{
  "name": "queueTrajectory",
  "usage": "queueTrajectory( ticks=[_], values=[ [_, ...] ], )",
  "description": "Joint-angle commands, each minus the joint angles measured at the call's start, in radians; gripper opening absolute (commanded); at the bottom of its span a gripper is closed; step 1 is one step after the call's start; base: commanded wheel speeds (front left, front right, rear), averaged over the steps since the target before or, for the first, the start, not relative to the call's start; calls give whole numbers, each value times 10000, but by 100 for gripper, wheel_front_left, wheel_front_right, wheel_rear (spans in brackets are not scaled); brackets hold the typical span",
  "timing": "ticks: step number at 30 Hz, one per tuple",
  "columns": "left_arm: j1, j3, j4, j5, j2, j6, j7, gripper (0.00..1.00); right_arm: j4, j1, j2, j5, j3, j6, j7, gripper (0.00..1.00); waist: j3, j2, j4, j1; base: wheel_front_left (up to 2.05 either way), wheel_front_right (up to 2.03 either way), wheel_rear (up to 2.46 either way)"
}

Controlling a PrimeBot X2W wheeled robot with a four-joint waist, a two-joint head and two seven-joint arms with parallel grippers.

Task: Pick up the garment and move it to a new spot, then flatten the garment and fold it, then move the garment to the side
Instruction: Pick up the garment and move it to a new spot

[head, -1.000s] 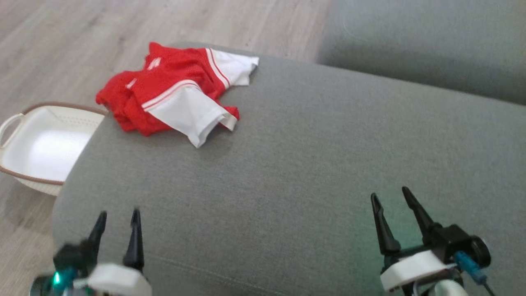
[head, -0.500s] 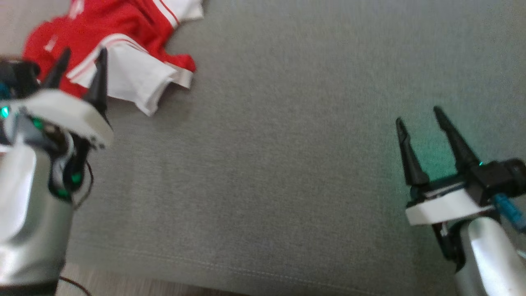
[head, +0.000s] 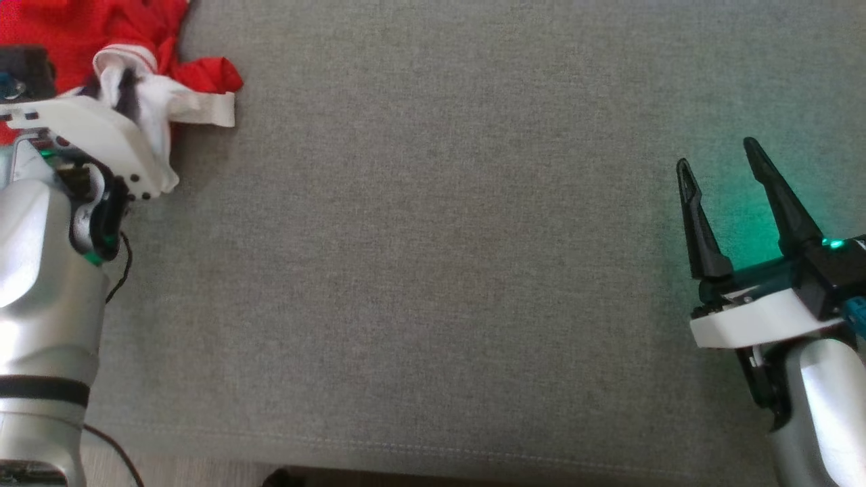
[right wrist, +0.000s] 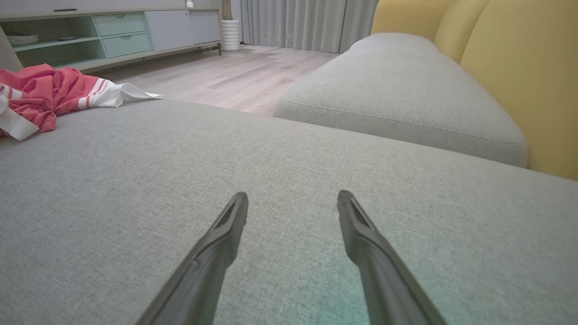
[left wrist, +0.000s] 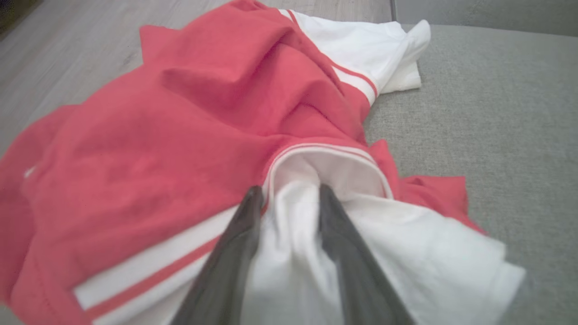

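The red and white garment lies crumpled at the far left corner of the grey sofa cushion. My left gripper is pushed into its white sleeve, the fingers half buried in cloth. In the left wrist view the two dark fingers stand close together with a fold of white sleeve bunched between them, so my left gripper is closing on the garment. My right gripper hangs open over bare cushion at the right, far from the garment. Nothing sits between the fingers of my right gripper.
A second grey cushion lies beyond a gap, with yellow backrests on the right. Wooden floor and a low cabinet are past the cushion's far edge. The garment sits close to that edge.
The head camera has tilted down, so the whole picture shifted. My left gripper went forward to the garment and is starting to close on the white sleeve, bunching it. The right gripper stays open.
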Motion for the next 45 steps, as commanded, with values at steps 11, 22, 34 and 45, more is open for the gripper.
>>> queueTrajectory(
  ticks=[11, 22, 34, 45],
  values=[
    [-660, 320, -285, -171, 621, -709, -1052, 0, 51, 443, 368, 212, 91, 77, -305, 100, -1510, 1, 55, -3, 0, 0, 0],
    [906, 615, -6281, -1448, 1599, -908, 1553, 0, 1012, 1235, 1117, 428, 65, 77, -909, 100, -3673, 1, -544, -3, 0, 0, 0],
    [2074, 239, -10951, -3568, 1818, -704, 4537, 0, 1244, 1320, 1333, 541, 474, 77, -1079, 100, -4244, 1, -1922, -3, 0, 0, 0],
    [1130, -1974, -8606, -2434, 349, -1016, 4168, 0, 1676, 629, 1556, 829, 1269, 77, -1260, 100, -3894, 1, -4346, -3, 0, 0, 0]
  ],
)
